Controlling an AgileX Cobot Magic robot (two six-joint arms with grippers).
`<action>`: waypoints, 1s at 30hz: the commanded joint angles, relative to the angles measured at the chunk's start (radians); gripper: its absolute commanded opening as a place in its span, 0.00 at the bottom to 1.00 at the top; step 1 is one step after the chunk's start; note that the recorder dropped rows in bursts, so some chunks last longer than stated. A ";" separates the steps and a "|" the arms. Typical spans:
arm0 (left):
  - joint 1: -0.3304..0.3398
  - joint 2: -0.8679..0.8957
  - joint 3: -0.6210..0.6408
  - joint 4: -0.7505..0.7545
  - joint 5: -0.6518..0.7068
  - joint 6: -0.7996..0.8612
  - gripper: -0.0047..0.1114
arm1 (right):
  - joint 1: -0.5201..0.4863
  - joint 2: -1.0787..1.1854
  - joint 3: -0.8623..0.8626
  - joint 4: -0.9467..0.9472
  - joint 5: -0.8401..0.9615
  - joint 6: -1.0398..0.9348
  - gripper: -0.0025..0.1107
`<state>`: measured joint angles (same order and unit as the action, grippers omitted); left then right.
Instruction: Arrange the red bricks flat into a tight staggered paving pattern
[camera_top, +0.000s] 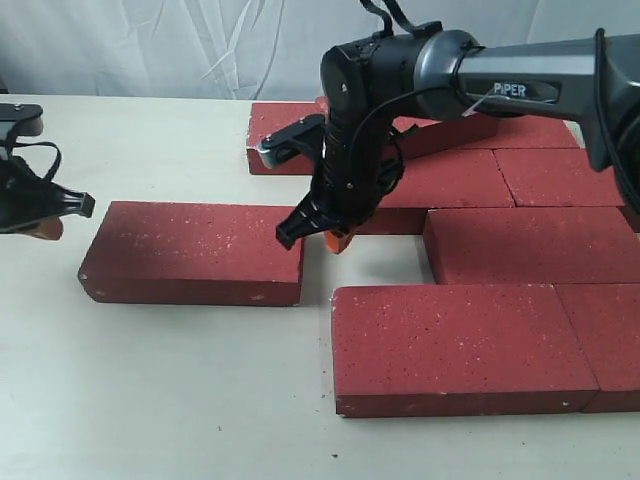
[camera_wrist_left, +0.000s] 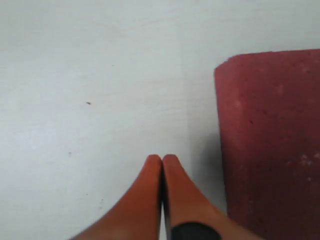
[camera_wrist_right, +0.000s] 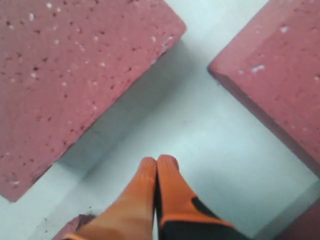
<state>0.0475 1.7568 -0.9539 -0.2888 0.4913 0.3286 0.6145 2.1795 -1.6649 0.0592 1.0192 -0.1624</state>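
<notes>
Several dark-red bricks lie flat on the pale table. One loose brick (camera_top: 195, 252) lies apart at the left. The others form staggered rows at the right, among them the front brick (camera_top: 460, 345) and a middle brick (camera_top: 530, 243). My right gripper (camera_top: 337, 241) is shut and empty, its orange tips low in the gap between the loose brick (camera_wrist_right: 65, 75) and the front brick (camera_wrist_right: 280, 75). Shut and empty too, my left gripper (camera_top: 50, 228) hangs just left of the loose brick (camera_wrist_left: 272, 140).
A back brick (camera_top: 283, 135) lies at the far end behind the right arm (camera_top: 520, 85). A white curtain (camera_top: 180, 45) hangs behind the table. Bare tabletop (camera_top: 150, 400) stretches along the front left.
</notes>
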 joint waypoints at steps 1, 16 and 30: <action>0.021 0.000 -0.005 -0.078 -0.009 0.004 0.04 | 0.002 -0.054 -0.006 0.002 0.011 0.014 0.01; 0.019 0.020 -0.005 -0.237 -0.061 0.083 0.04 | 0.004 -0.049 -0.004 0.186 -0.064 -0.026 0.01; 0.019 0.154 -0.005 -0.604 -0.033 0.407 0.04 | 0.004 -0.175 0.202 0.186 -0.100 -0.080 0.01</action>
<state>0.0654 1.9055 -0.9543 -0.8445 0.4348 0.6827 0.6187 2.0441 -1.5131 0.2539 0.9697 -0.2276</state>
